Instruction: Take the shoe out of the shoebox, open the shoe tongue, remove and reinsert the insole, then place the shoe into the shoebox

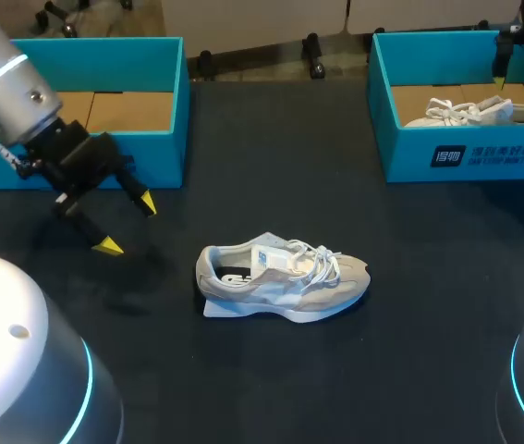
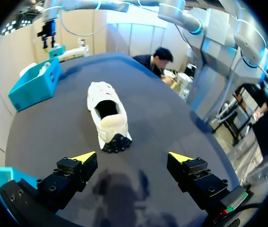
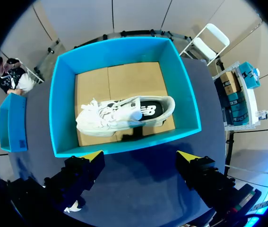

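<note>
One shoe is out and sits on its sole near the middle of the table, toe toward the right side, with nothing touching it. The left gripper hangs over the table between the shoe and the left box, fingers spread wide with nothing in them. In its wrist view the shoe's heel faces it, well ahead of the tips. The left box shows only a bare cardboard floor (so I'd guess this shoe came from there, can't prove it). The right gripper is up above the right box, also spread and empty, looking down on a second shoe that seems to sit on its sole inside. Progress, my read: the take-out step is done for the table shoe. The tongue looks not pulled open, since the laces sit across it, but it's too small to be sure. I can't tell whether the insole is in or out. A pale flat edge shows under the heel in the head view, which might be sole or might be insole. So I'd call it early: tongue, insole out and back, and boxing the shoe all look left to do. Next probably needs one gripper to pin the shoe and the other to work the tongue, and both are well apart from it now.
</note>
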Controlling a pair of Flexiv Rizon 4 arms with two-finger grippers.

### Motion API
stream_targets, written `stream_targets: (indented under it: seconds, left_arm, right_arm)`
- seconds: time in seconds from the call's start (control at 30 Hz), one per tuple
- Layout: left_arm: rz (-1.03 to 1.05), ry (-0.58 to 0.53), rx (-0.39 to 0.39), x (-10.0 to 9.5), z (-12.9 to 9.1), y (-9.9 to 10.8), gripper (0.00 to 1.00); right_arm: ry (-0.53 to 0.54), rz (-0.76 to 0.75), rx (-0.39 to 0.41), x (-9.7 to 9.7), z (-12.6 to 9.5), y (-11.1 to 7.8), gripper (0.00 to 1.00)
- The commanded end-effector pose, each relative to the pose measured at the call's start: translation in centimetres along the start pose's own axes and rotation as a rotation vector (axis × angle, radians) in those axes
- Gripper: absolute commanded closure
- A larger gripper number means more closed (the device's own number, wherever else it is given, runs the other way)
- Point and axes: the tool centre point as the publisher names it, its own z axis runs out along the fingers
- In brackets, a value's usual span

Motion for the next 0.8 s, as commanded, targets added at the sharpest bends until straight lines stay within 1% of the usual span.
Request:
stream_targets:
  seconds: [0.03, 0.13, 0.23, 0.3, 0.57, 0.8]
  left_arm:
    - [-0.012, -0.063, 0.087, 0.8, 0.9, 1.0, 0.00]
    - [-0.034, -0.088, 0.122, 0.5, 1.4, 1.7, 0.00]
    - [-0.062, -0.117, 0.161, 0.7, 1.8, 2.5, 0.00]
    - [-0.074, -0.133, 0.171, 0.9, 2.0, 2.9, 0.00]
    - [-0.135, -0.185, 0.300, 1.1, 3.3, 4.4, 0.00]
    - [-0.180, -0.192, 0.407, 1.3, 4.7, 5.7, 0.00]
  right_arm:
    - [0.000, 0.001, -0.002, 0.0, 0.0, -0.1, 0.00]
    - [0.000, 0.001, -0.002, 0.0, 0.0, -0.1, 0.00]
    - [0.000, 0.001, -0.002, 0.0, 0.0, -0.1, 0.00]
    - [0.000, 0.001, -0.002, 0.0, 0.0, -0.1, 0.00]
    - [0.000, 0.001, -0.002, 0.0, 0.0, -0.1, 0.00]
    - [0.000, 0.001, -0.002, 0.0, 0.0, -0.1, 0.00]
